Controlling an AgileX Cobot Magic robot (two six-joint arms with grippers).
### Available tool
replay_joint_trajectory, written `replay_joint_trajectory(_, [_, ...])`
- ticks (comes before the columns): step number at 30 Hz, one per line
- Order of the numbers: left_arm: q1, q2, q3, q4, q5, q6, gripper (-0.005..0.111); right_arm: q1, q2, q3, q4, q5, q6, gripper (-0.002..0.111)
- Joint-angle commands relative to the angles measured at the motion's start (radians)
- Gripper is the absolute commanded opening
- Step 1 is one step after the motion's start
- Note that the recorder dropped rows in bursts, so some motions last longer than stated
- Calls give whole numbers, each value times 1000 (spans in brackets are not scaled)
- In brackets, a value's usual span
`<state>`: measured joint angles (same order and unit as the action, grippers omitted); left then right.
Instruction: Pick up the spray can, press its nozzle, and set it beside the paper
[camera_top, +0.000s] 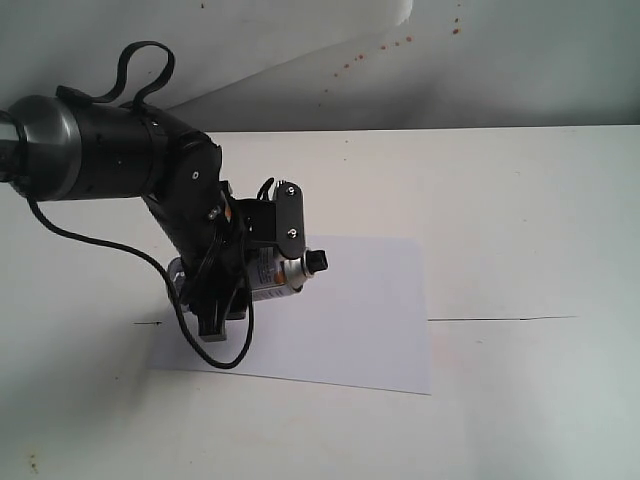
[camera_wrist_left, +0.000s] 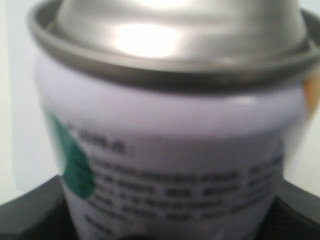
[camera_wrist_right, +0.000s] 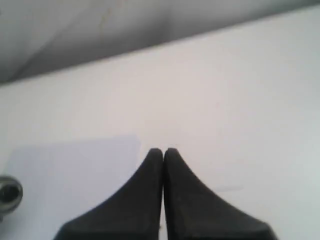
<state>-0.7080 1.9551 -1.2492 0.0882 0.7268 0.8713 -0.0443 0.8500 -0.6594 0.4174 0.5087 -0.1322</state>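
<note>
In the exterior view, your left gripper (camera_top: 262, 268) is clamped on the can (camera_top: 272, 274) and holds it in the air over the paper (camera_top: 350, 320). The can is tipped nearly onto its side, with the nozzle (camera_top: 319, 261) pointing right. The paper lies flat on the table (camera_top: 520, 220). In the left wrist view the can (camera_wrist_left: 170, 150) fills the picture, blurred: silver shoulder, white label with a green mark, black gripper parts either side of it. In the right wrist view your right gripper (camera_wrist_right: 163, 152) has its fingers pressed together on nothing, over bare table just beside a corner of the paper (camera_wrist_right: 75, 170).
</note>
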Motion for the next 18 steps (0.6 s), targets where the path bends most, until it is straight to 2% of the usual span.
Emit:
replay_joint_trajectory(1, [0, -12, -13, -4, -17, 1, 0, -3, 357, -113, 209, 250, -170, 0])
replay_joint_trajectory(7, [0, -12, -13, -4, -22, 1, 0, -3, 637, -145, 314, 218, -227, 0])
replay_joint_trajectory(10, [0, -12, -13, -4, -22, 1, 0, -3, 686, -145, 412, 210, -255, 0])
replay_joint_trajectory(16, [0, -12, -13, -8, -13, -7, 0, -3, 725, -150, 724, 237, -520, 0])
replay_joint_trajectory(18, [0, -12, -13, -8, -13, -7, 0, -3, 751, -186, 742, 282, -540, 0])
